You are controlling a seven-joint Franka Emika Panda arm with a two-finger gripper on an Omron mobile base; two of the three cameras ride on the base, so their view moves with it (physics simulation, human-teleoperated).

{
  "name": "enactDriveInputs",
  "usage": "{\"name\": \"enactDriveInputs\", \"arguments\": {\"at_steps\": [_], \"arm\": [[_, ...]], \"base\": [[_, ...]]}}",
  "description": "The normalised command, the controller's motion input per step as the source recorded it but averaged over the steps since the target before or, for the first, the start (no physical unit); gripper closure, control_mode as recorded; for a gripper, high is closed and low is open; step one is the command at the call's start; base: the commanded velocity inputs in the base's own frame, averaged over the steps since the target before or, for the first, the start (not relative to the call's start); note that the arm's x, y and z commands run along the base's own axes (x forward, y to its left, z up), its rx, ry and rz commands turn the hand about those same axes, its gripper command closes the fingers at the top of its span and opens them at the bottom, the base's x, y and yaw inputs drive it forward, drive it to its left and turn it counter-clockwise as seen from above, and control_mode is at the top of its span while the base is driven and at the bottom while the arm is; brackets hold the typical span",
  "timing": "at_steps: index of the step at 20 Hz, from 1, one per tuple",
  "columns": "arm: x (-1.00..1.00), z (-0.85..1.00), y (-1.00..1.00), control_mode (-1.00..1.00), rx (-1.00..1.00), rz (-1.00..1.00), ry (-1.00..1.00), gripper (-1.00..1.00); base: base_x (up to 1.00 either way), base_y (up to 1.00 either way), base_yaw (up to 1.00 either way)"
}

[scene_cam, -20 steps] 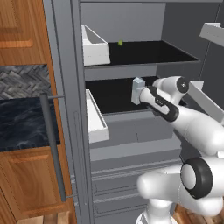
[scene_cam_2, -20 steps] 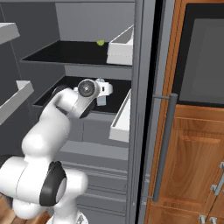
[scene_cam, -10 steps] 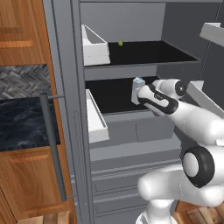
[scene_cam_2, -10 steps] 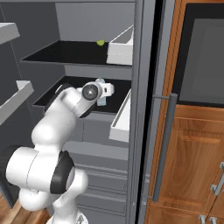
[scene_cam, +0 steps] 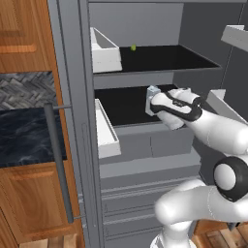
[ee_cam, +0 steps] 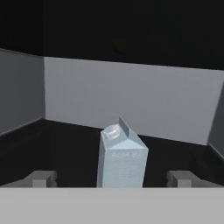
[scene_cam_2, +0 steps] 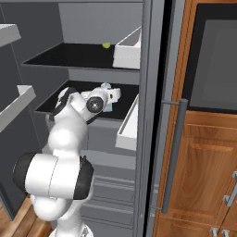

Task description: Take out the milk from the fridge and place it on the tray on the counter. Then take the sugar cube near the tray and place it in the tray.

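Observation:
The fridge (scene_cam: 72,97) stands open. The milk (ee_cam: 121,158), a pale bluish carton with a gabled top, stands upright on the black middle shelf (scene_cam: 121,102) in the hand view. My gripper (ee_cam: 113,178) is open. One fingertip rises to the carton's left and one to its right, both nearer the camera and apart from it. From the base views, my gripper (scene_cam: 151,100) (scene_cam_2: 113,95) reaches into the middle shelf. The black counter (scene_cam: 22,135) lies left of the fridge. The tray and the sugar cube are out of view.
White bins (scene_cam: 104,53) (scene_cam: 106,131) sit along the fridge's left side. A small green thing (scene_cam: 133,47) lies on the upper shelf. The door's bins (scene_cam: 235,36) jut in at the right. The long dark handle (scene_cam_2: 172,157) and wooden cabinets (scene_cam_2: 203,176) flank the opening.
The hand has crept a little deeper into the middle shelf and the arm's elbow has swung. The jaws stay wide apart.

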Motion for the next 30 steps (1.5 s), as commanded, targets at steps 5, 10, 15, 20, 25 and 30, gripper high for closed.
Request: {"name": "enactDriveInputs", "arguments": {"at_steps": [5, 10, 15, 20, 25, 30], "arm": [[0.12, -0.07, -0.02, -1.00, 0.00, 0.00, -0.06, -1.00], [0.14, -0.11, -0.03, -1.00, 0.00, 0.01, 0.00, -1.00], [0.21, -0.01, 0.00, -1.00, 0.01, 0.00, 0.00, -1.00], [0.20, 0.00, 0.00, -1.00, 0.02, 0.00, 0.00, -1.00], [0.23, 0.02, 0.00, -1.00, 0.00, 0.00, 0.02, -1.00], [0.20, 0.00, 0.03, -1.00, 0.01, 0.00, 0.04, -1.00]], "base": [[0.00, 0.00, 0.00], [0.00, 0.00, 0.00], [0.00, 0.00, 0.00], [0.00, 0.00, 0.00], [0.00, 0.00, 0.00], [0.00, 0.00, 0.00]]}}
